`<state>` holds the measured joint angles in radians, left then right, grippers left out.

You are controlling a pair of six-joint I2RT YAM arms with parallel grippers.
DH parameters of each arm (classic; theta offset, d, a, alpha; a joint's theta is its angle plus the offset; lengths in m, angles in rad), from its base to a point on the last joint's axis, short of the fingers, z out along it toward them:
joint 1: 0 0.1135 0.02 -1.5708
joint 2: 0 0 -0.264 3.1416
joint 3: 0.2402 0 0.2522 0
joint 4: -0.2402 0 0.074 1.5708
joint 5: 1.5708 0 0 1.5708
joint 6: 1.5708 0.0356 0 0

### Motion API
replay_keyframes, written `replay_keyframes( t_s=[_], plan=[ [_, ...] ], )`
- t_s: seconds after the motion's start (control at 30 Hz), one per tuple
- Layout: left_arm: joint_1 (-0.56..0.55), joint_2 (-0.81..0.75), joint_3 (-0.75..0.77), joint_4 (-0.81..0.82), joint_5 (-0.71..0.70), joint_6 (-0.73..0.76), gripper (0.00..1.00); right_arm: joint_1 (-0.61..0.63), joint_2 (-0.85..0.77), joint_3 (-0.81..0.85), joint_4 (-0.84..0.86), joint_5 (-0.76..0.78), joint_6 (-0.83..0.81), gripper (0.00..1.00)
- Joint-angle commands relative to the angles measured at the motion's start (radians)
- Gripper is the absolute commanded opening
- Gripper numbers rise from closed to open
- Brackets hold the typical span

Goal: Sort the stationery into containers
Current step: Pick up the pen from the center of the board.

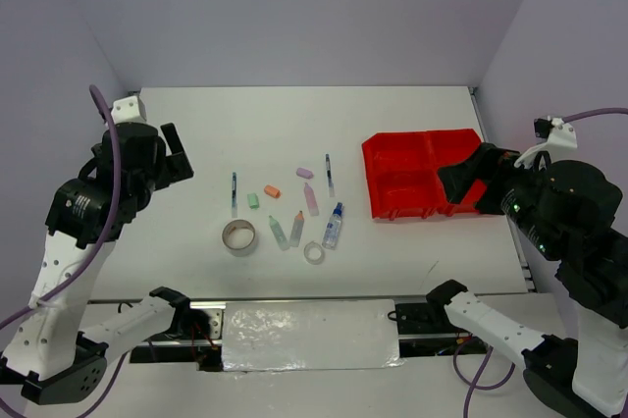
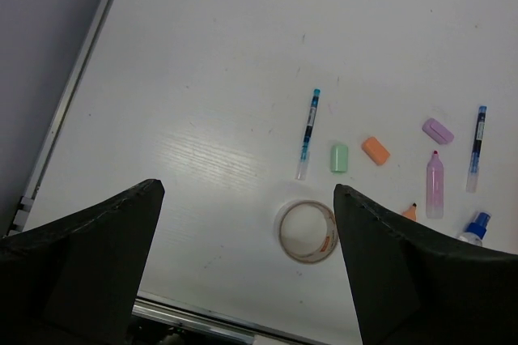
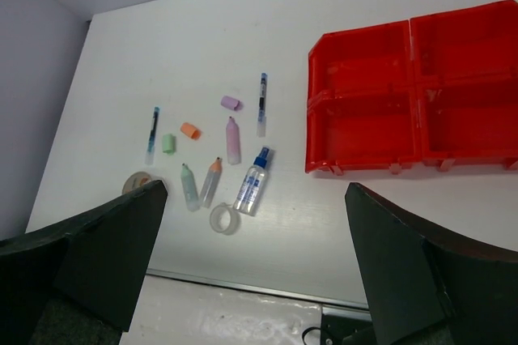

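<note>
Black fingers (image 2: 89, 264) of the left pincer (image 2: 247, 191) are standing wide apart and gripping nothing; the right pincer (image 3: 255, 189) is gaping just as wide, likewise empty. Just ahead of the left pincer, close to its right finger, the beige tape roll (image 2: 307, 232) is lying flat. Ahead of the right pincer the small clear tape ring (image 3: 224, 219) is lying nearest, with the clear blue-capped bottle (image 3: 252, 185) just beyond it, its label too small to read. Beside the bottle a green marker (image 3: 188, 187) and an orange-capped marker (image 3: 210, 182) are lying close together, and farther out a pink marker (image 3: 233, 141), a green eraser (image 3: 168, 143), an orange eraser (image 3: 190, 130) and a purple eraser (image 3: 231, 103) are sitting apart from one another. Two thin pens (image 3: 152, 134) (image 3: 261, 104) are flanking this cluster, pointing away; their print is unreadable. Ahead and to the right of the right pincer the red tray (image 3: 364, 163) is showing its four compartments, well apart from the stationery, with bare white table (image 1: 294, 124) lying between. Ahead-left of the left pincer a broad bare stretch is running to a pale rail (image 2: 73, 94) at the table's edge. Lilac walls (image 1: 294, 6) are closing in the far side.
</note>
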<state>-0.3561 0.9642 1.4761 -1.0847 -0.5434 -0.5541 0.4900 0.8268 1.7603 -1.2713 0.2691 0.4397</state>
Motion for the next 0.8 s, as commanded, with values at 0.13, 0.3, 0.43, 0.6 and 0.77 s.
replay_keyframes(
  t_s=[0.13, 0.3, 0.43, 0.6, 0.77],
  plan=[
    [-0.004, 0.002, 0.035, -0.004, -0.090, -0.041, 0.99, -0.005, -0.022, -0.094, 0.225, -0.157, -0.006, 1.00],
    [-0.004, 0.013, 0.004, -0.004, -0.040, -0.066, 0.99, 0.067, 0.115, -0.159, 0.295, -0.208, 0.069, 1.00],
    [-0.003, 0.018, 0.004, -0.032, -0.015, -0.089, 0.99, 0.301, 0.402, -0.070, 0.251, -0.052, 0.157, 1.00],
    [-0.003, 0.015, 0.000, -0.086, 0.008, -0.115, 0.99, 0.427, 0.690, -0.015, 0.199, 0.076, 0.398, 0.96],
    [-0.003, -0.002, -0.013, -0.110, 0.043, -0.098, 0.99, 0.553, 0.925, 0.040, 0.195, 0.179, 0.508, 0.85]
  ],
)
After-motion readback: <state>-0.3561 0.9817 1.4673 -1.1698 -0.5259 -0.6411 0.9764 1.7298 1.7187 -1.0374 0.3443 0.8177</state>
